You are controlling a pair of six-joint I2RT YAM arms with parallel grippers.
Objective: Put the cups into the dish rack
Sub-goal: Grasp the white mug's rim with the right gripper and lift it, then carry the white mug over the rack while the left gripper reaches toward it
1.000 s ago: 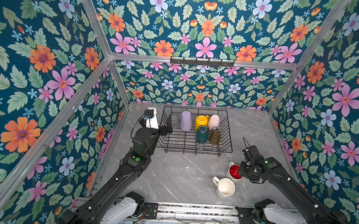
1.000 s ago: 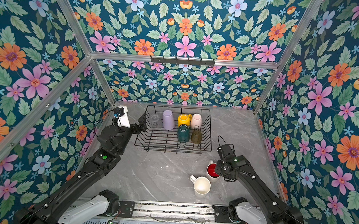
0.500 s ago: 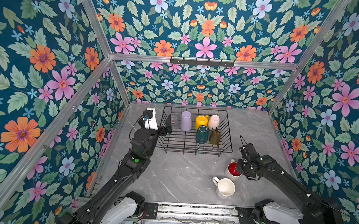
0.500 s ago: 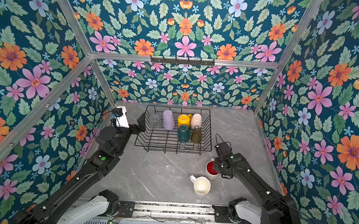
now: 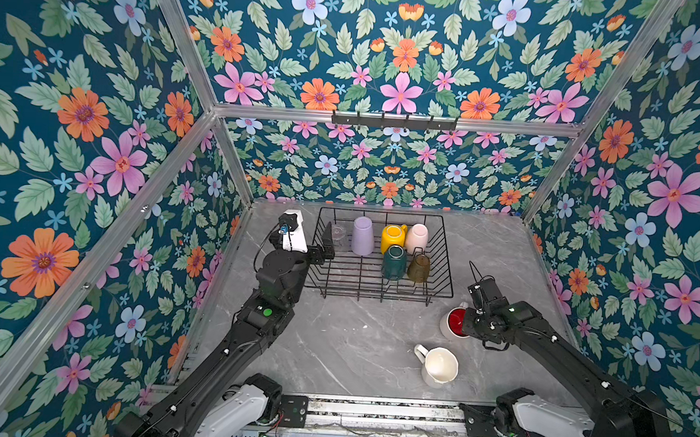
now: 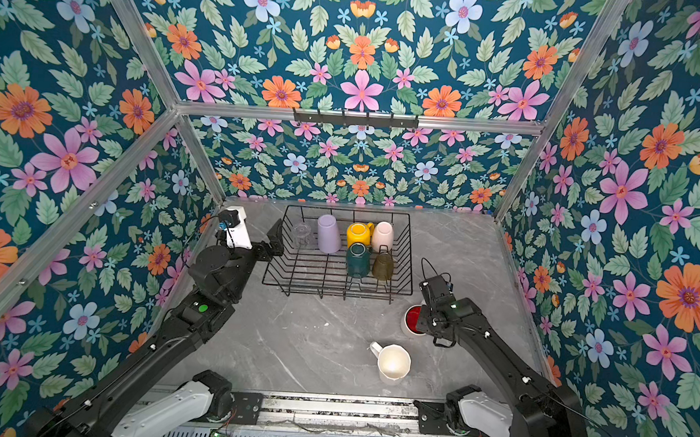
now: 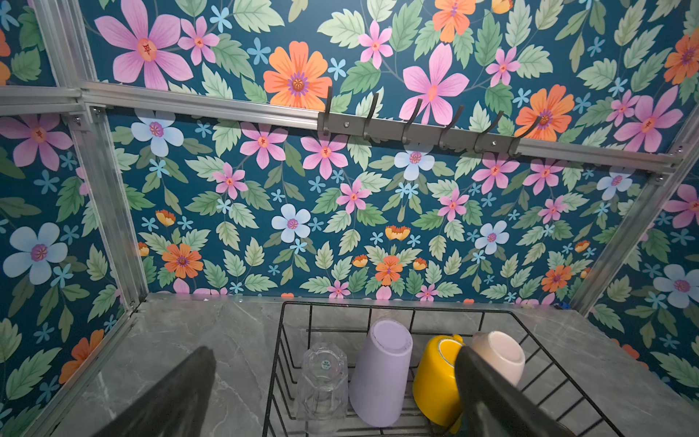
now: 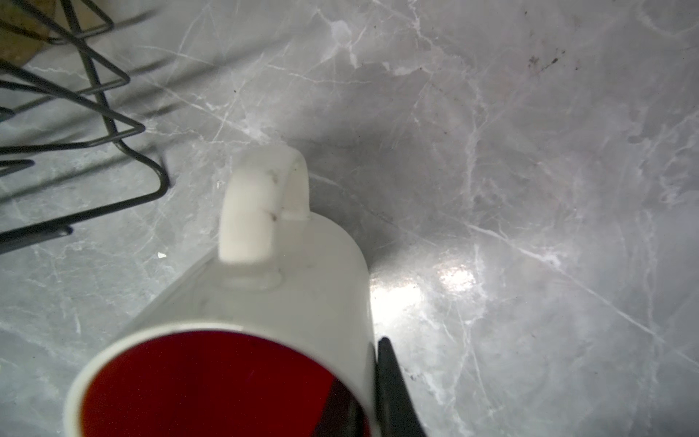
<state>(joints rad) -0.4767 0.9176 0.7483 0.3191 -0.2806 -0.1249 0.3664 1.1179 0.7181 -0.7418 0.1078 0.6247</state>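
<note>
Grip first: the right pincer (image 8: 372,397) is clamped narrow on the wall of the red-lined white mug (image 8: 264,302), one finger inside the red bowl, one outside against the white glaze. The hold takes one side of the rim only. The mug is mouth up on the tabletop (image 5: 332,343), or barely off it; the pictures do not settle which.

Likely trouble:
- The mug's weight hangs away from the pincer, handle side outermost. On a lift it may pivot between the pads or slide off the slick glaze.
- Just beyond the handle is a near corner of the dish rack (image 5: 349,275). A low carry could catch the wire.
- In the rack, nearest the pincer, are the dark green mug (image 5: 394,263) and olive-amber glass (image 5: 419,267), mouths down. Behind them are the yellow mug (image 5: 393,239), cream cup (image 5: 416,238), lilac tumbler (image 5: 362,236) and clear glass (image 7: 321,378). A swinging mug could knock them.
- The white mug (image 5: 438,368) waits near the pincer on the side away from the rack, and an arm sweep may clip it.

The left pincer (image 7: 334,355) gapes wide and empty at the rack's far end.
</note>
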